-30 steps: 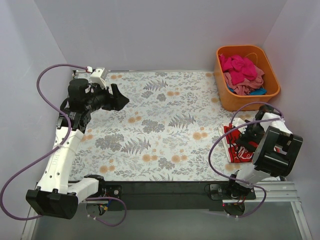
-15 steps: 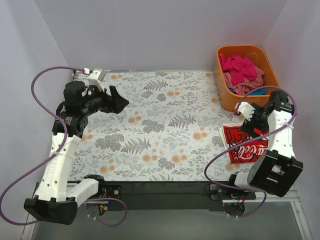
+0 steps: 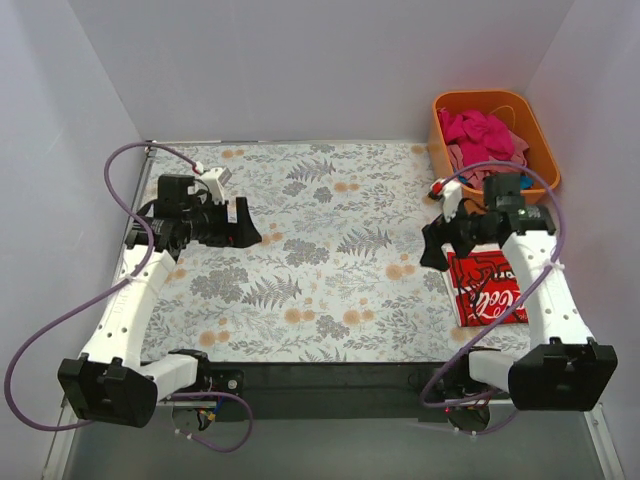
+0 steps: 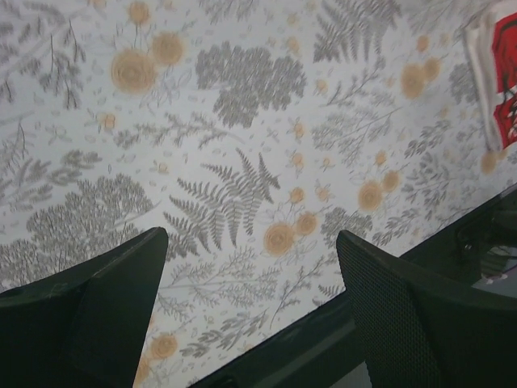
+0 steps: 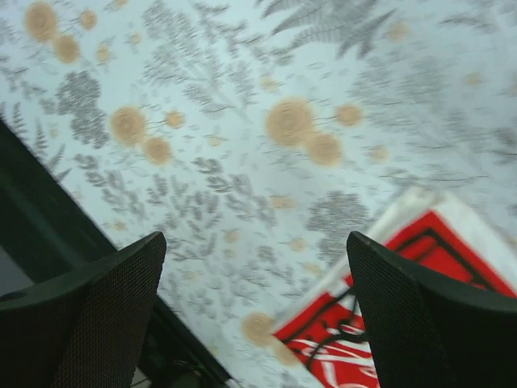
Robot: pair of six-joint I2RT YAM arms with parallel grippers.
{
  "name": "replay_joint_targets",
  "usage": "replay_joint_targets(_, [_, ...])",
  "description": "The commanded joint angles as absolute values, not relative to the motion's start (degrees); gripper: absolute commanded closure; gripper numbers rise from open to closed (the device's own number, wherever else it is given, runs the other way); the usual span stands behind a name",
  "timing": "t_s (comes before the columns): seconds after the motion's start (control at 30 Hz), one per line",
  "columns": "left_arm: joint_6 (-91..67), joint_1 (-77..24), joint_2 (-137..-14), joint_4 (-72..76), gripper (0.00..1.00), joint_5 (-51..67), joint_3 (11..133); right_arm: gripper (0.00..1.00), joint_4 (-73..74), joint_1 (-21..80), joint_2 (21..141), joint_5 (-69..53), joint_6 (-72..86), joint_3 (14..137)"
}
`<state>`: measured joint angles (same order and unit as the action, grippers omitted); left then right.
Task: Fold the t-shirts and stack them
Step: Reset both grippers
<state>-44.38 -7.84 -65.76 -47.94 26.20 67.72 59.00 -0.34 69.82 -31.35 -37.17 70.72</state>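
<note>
A folded red t-shirt (image 3: 490, 290) with white Coca-Cola script lies on the floral cloth at the right; it also shows in the right wrist view (image 5: 404, 323) and at the edge of the left wrist view (image 4: 502, 73). Several more t-shirts, magenta (image 3: 477, 130) and pink, lie heaped in the orange tub (image 3: 450, 190). My right gripper (image 3: 436, 247) is open and empty, above the cloth just left of the red shirt. My left gripper (image 3: 242, 226) is open and empty over the left part of the cloth.
The floral cloth (image 3: 320, 250) covers the table. The orange tub stands at the back right corner. White walls close in the sides and back. A black strip (image 3: 330, 375) runs along the near edge.
My right arm swung up from over the red shirt and moved left of it. My left gripper dropped lower and nearer over the left cloth. The red shirt now lies uncovered.
</note>
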Motion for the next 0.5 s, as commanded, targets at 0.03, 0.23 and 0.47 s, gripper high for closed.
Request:
replay_joint_targets(0.03, [-41.39,-7.65,-62.32,-50.28,0.14,21.28,60.30,0.02,48.70,4.48,64.34,-33.93,-22.59,58.12])
replay_joint_targets(0.23, [-40.96,-7.65,-61.26,-49.57,0.13,20.04,59.24,0.02,45.09,7.47,59.94,-29.71,-22.50,51.86])
replay_joint_targets(0.47, [-41.84,-7.65,-60.73,-49.57,0.11,18.20,59.68,0.02,45.09,8.00,58.27,-29.97,-22.59,51.85])
